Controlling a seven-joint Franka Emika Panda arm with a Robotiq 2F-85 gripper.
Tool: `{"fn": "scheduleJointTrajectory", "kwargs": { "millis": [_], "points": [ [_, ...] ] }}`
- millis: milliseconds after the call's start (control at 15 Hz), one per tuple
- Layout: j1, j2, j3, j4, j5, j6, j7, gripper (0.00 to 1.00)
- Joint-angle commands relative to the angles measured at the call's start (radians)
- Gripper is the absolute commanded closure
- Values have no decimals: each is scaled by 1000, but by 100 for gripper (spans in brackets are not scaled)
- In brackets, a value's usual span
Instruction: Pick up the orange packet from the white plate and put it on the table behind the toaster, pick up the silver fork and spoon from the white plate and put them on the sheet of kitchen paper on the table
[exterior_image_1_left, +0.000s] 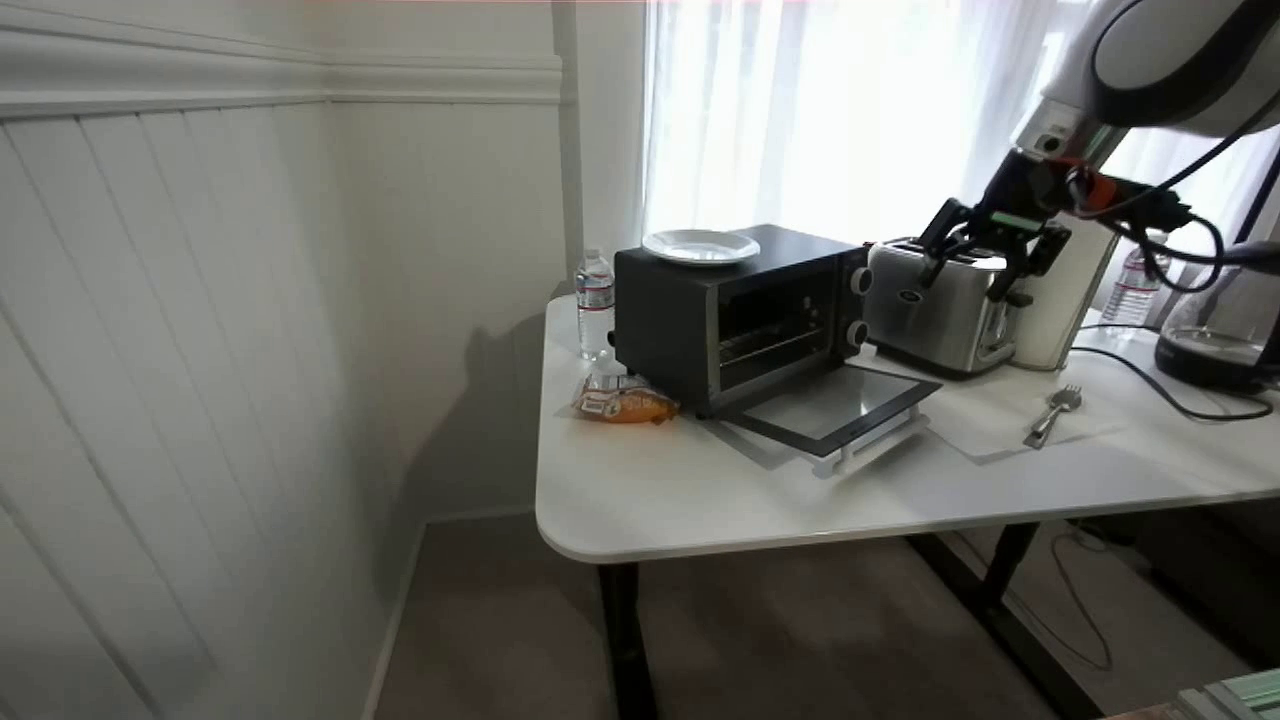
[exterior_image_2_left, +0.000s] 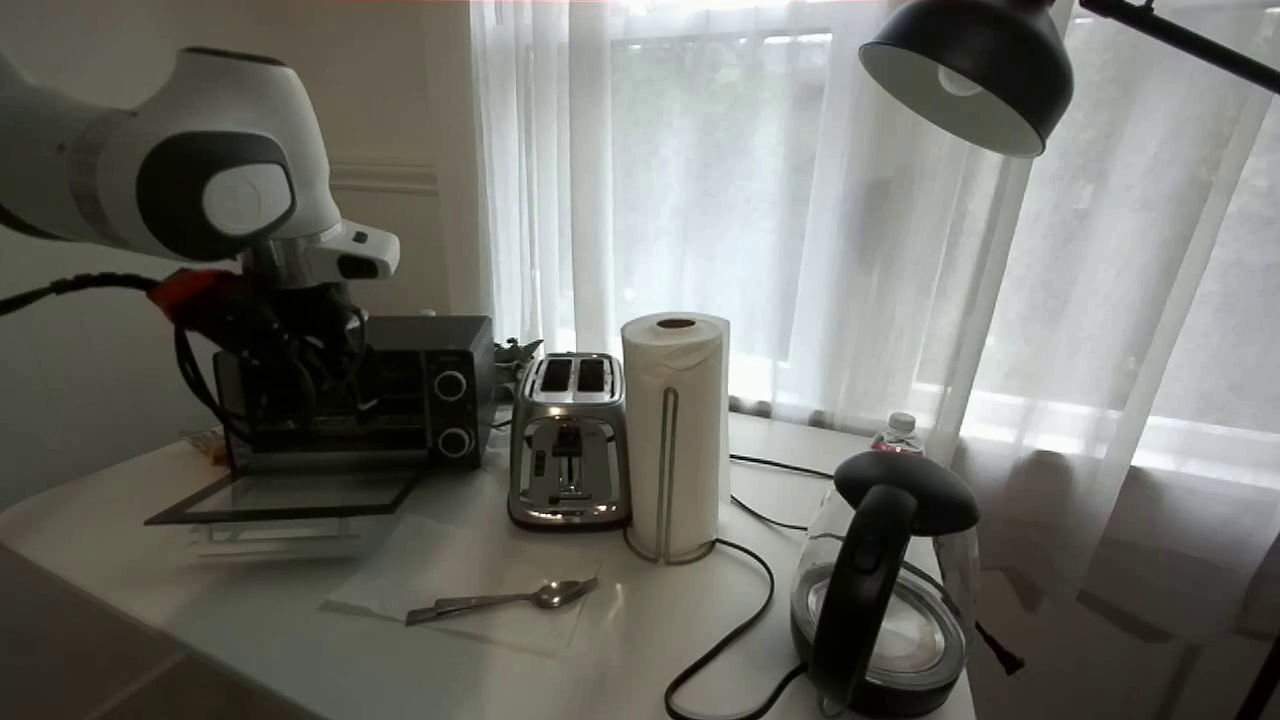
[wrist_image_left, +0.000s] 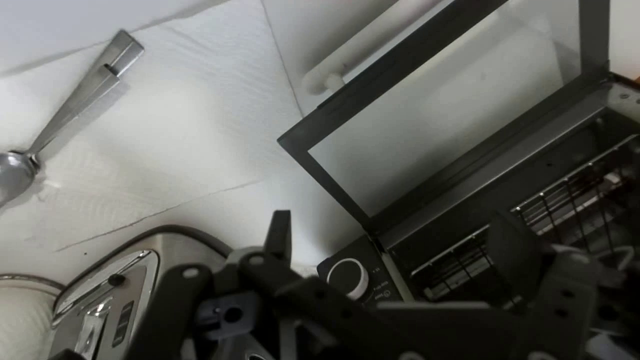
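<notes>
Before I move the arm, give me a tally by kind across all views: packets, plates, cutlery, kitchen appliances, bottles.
Packets: 1 (orange packet)
Plates: 1 (white plate)
Cutlery: 2 (fork, spoon)
Kitchen appliances: 3 (toaster oven, toaster, kettle)
Bottles: 2 (packet-side bottle, kettle-side bottle)
Total: 9

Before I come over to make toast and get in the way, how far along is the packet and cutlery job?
Looks done: the orange packet lies on the table beside the toaster oven, off the white plate; the fork and spoon overlap on the kitchen paper.
In hand: nothing; the jaws stand apart with nothing between them.
Left: probably nothing, unless "behind" means a different spot for the packet.
</notes>
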Motion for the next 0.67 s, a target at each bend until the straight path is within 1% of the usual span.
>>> {"fn": "scheduleJointTrajectory", "kwargs": {
  "millis": [0,67,200,333,400,600],
  "points": [
    [97,-185,-91,-87,31,-91,-99,0],
    [113,-219,-108,-101,26,-106,-116,0],
    [151,-284,-146,-128,20,-157,-191,0],
    [206,-328,-208,-146,51,-226,-303,0],
    [160,-242,-162,-95,-2,-175,-201,0],
    [167,-258,-172,-102,0,-185,-212,0]
  ]
}}
